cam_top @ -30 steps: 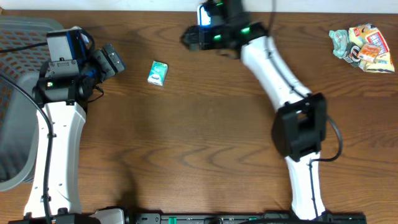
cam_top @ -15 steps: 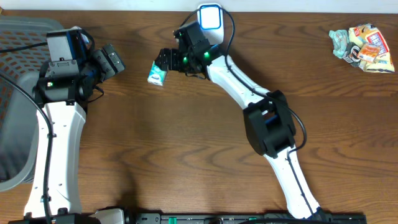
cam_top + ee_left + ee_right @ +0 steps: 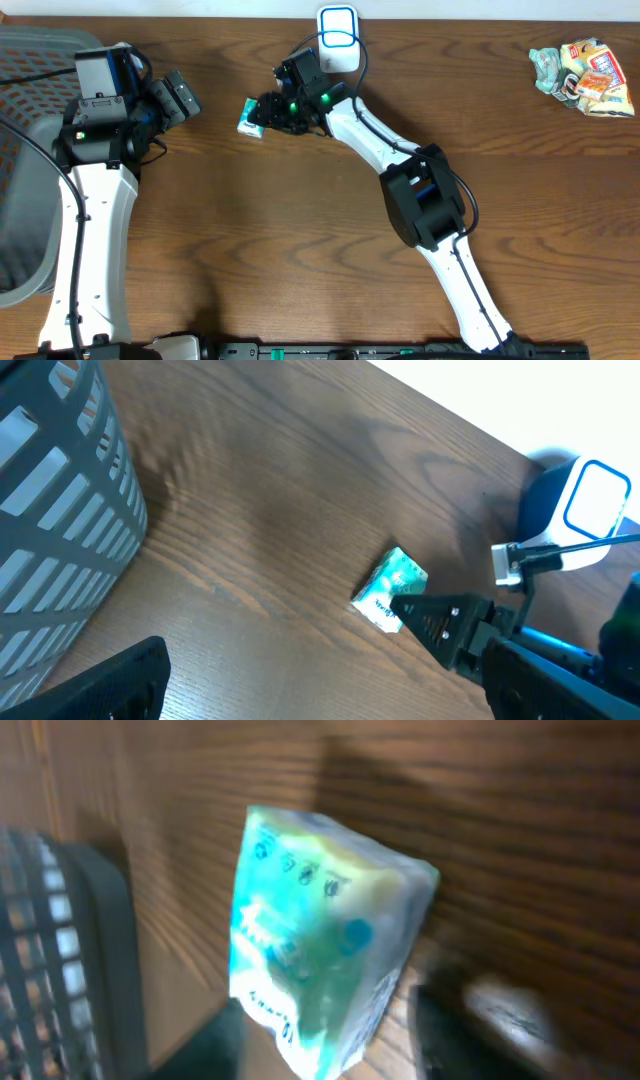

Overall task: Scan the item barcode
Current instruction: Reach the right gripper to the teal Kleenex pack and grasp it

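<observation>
The item is a small green-and-white packet (image 3: pixel 247 122) (image 3: pixel 390 588) (image 3: pixel 320 940) lying on the brown wooden table, left of centre at the back. My right gripper (image 3: pixel 260 110) (image 3: pixel 330 1045) is down at it, one dark finger on each side of its near end. A strip of wood still shows between the packet and the right-hand finger, so the jaws are not pressed on it. My left gripper (image 3: pixel 180 97) (image 3: pixel 330 695) hangs open well to the left of the packet, nothing between its fingers. No barcode is readable.
A white scanner (image 3: pixel 338 27) (image 3: pixel 592 500) with a blue ring stands at the back edge, just right of the packet. A grey slatted basket (image 3: pixel 20 60) (image 3: pixel 50 510) fills the far left. A heap of crumpled wrappers (image 3: pixel 585 78) lies at the back right.
My right arm swung left from beside the scanner to the packet and its jaws narrowed around it. The packet and the left arm have not moved.
</observation>
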Available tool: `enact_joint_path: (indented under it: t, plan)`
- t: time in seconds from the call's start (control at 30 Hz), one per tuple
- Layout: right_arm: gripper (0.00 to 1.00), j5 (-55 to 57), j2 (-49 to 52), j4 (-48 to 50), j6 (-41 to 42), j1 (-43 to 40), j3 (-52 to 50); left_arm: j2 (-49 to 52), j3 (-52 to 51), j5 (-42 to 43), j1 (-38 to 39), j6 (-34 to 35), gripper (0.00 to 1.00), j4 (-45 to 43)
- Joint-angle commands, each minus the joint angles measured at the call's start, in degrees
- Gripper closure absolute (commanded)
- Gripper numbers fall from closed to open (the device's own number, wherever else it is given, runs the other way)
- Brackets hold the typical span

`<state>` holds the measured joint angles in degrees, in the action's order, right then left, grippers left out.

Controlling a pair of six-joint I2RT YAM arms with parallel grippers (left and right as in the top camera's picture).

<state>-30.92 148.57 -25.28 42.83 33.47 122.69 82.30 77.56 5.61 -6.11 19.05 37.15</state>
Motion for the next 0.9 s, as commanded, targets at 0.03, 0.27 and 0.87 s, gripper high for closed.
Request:
enact_joint_path:
  t: [0.03, 0.27, 0.87]
  plan:
    - [0.69, -0.7, 1.4, 0.0, -0.3, 0.6, 0.3, 0.0, 0.2, -0.8, -0.1, -0.2, 0.02, 0.1]
    - [0.99, -0.6, 1.4, 0.0, -7.7, 0.1, 0.3, 0.0, 0.2, -0.8, -0.1, -0.2, 0.02, 0.1]
    - [0.99, -0.6, -4.5, -23.6, -21.6, -7.8, 0.3, 0.0, 0.2, -0.8, -0.1, -0.2, 0.02, 0.1]
